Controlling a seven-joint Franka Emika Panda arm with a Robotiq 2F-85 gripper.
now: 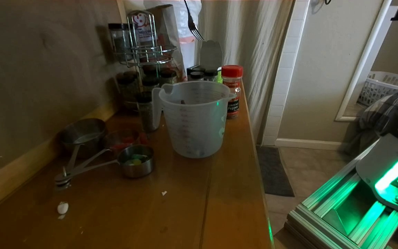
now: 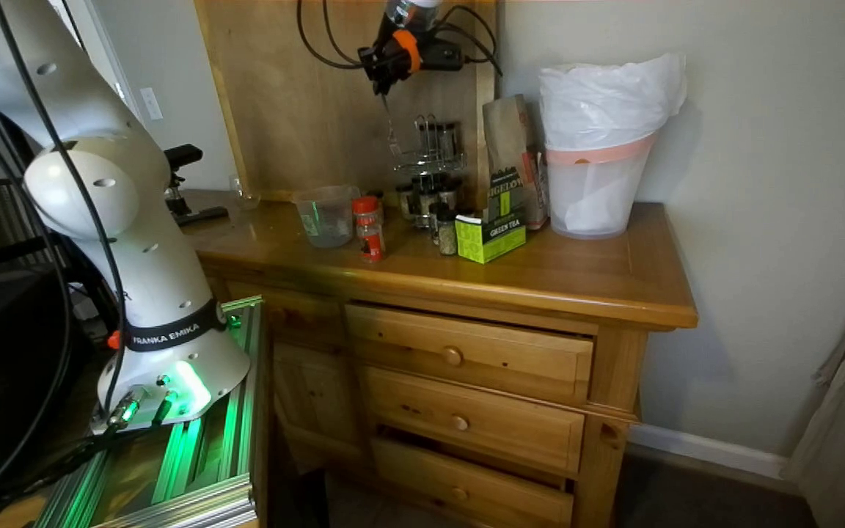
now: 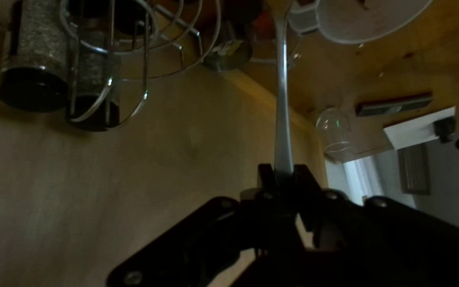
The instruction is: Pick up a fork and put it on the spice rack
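Note:
My gripper point(image 2: 382, 91) is shut on the end of the fork's handle, high above the counter. The metal fork point(image 2: 390, 130) hangs with its tines down, and its tines also show in an exterior view point(image 1: 192, 27). In the wrist view the handle point(image 3: 282, 99) runs up from between the fingertips point(image 3: 282, 172). The spice rack point(image 1: 137, 63) is a tiered chrome wire stand with dark-lidded jars. It also shows in an exterior view point(image 2: 428, 166), where the tines hang just left of its upper tier, and in the wrist view point(image 3: 145, 95). No touching is visible.
The translucent jug point(image 1: 195, 121) and a red-capped pepper bottle point(image 1: 233, 88) stand near the rack. Metal measuring cups point(image 1: 137, 166) lie by the wall. A green tea box point(image 2: 492, 238), a paper bag point(image 2: 505, 136) and a lined bin point(image 2: 591, 183) stand on the rack's other side.

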